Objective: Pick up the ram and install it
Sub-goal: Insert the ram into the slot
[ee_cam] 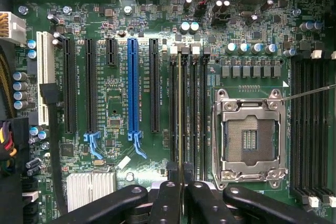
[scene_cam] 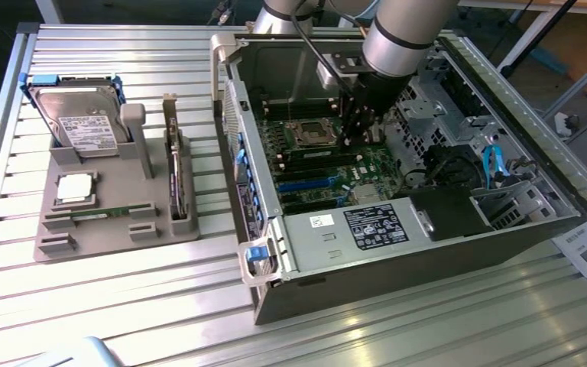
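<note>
The ram (ee_cam: 180,108) appears edge-on as a thin pale line running away from my gripper (ee_cam: 180,174), whose dark fingers (ee_cam: 167,195) are shut on its near end. It stands upright over the bank of black memory slots (ee_cam: 192,114), lined up with one of them, beside the open processor socket (ee_cam: 251,137). I cannot tell whether it is seated or just above the slot. In the exterior view my gripper (scene_cam: 358,134) reaches down into the open computer case (scene_cam: 375,252), just above the green motherboard (scene_cam: 329,172) next to the socket (scene_cam: 309,134).
A grey fixture (scene_cam: 110,233) at the exterior view's left holds a hard drive (scene_cam: 85,126), a square silvery processor chip (scene_cam: 74,189) and a dark upright expansion card (scene_cam: 176,180). The case walls, a drive cage and blue cables (scene_cam: 492,164) hem in the arm. Black and blue expansion slots (ee_cam: 132,87) lie beside the memory bank.
</note>
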### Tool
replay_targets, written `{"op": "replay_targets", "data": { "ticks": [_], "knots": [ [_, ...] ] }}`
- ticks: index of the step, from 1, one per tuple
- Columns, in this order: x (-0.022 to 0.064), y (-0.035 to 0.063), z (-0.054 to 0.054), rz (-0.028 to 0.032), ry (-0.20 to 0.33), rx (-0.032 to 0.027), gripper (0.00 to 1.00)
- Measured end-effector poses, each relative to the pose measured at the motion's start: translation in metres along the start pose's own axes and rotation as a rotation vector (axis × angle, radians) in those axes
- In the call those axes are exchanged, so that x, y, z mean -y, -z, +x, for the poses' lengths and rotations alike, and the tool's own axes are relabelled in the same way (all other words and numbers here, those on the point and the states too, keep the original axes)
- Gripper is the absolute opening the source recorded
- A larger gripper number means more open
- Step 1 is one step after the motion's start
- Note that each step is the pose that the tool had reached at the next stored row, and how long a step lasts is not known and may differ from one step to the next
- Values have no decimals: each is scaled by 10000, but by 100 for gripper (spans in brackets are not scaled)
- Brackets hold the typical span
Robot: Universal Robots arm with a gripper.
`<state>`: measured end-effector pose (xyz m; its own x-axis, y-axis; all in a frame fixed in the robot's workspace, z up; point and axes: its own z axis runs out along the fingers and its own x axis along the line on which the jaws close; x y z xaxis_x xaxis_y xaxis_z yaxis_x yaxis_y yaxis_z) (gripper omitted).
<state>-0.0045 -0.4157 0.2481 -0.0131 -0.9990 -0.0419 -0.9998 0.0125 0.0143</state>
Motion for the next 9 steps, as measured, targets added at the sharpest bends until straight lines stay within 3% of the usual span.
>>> {"op": "replay_targets", "data": {
  "ticks": [9],
  "knots": [
    [-2, -2, 25, 0, 3, -1, 12]
  ]
}}
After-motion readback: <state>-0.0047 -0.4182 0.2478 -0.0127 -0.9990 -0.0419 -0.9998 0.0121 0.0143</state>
